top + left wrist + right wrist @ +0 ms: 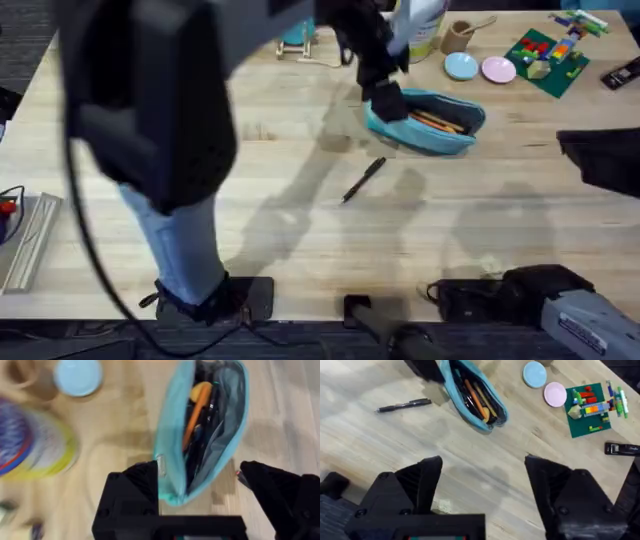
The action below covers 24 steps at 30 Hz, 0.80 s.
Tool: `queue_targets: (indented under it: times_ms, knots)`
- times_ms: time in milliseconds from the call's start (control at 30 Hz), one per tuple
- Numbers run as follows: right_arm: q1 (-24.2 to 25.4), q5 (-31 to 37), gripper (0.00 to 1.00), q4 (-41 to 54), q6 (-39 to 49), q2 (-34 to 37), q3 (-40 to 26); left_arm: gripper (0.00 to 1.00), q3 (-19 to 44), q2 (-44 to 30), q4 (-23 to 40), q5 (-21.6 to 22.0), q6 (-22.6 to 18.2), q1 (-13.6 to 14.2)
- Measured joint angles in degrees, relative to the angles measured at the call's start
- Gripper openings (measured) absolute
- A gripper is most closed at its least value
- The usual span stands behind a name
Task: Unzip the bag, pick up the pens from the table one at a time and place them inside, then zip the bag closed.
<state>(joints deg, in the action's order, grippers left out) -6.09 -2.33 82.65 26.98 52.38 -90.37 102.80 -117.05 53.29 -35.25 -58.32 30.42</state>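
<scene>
On the table [300, 240] the bag [428, 122] lies already unzipped, orange and dark items showing inside, and one pen [363, 181] is left just in front of it. The pen is best taken near its middle, lifted level and lowered lengthwise through the opening while the mouth is kept wide. The left gripper [200, 497] is stretched far across to the bag's near end, fingers spread to either side of it; whether the fabric is touched cannot be told. The right gripper [482, 485] is raised high near its base, jaws wide apart, nothing held.
</scene>
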Motion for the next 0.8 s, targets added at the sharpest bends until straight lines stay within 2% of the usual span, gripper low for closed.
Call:
queue_targets:
  times_ms: [133, 233, 333, 633, 800]
  knots:
    - [0.0, 0.0, 0.997, -0.5, 0.0, 0.02, 0.0, 0.993, 0.0, 4.92, 2.92, 0.14, 3.12, -2.94]
    - [0.0, 0.0, 0.997, -1.05, 0.0, 0.0, 0.0, 0.993, 0.0, 7.4, 6.33, 0.31, 4.1, -4.0]
    - [0.0, 0.0, 0.995, -1.25, 0.0, 0.02, 0.0, 0.993, 0.0, 9.0, 7.67, 1.37, 4.69, -3.92]
    - [0.0, 0.0, 0.998, -1.25, 0.0, 0.0, 0.0, 0.993, 0.01, 14.48, 11.69, 8.57, 5.48, -3.68]
    - [0.0, 0.0, 0.997, -1.46, 0.0, 0.0, 0.0, 0.993, 0.0, 19.02, 12.09, 9.99, 9.91, -4.3]
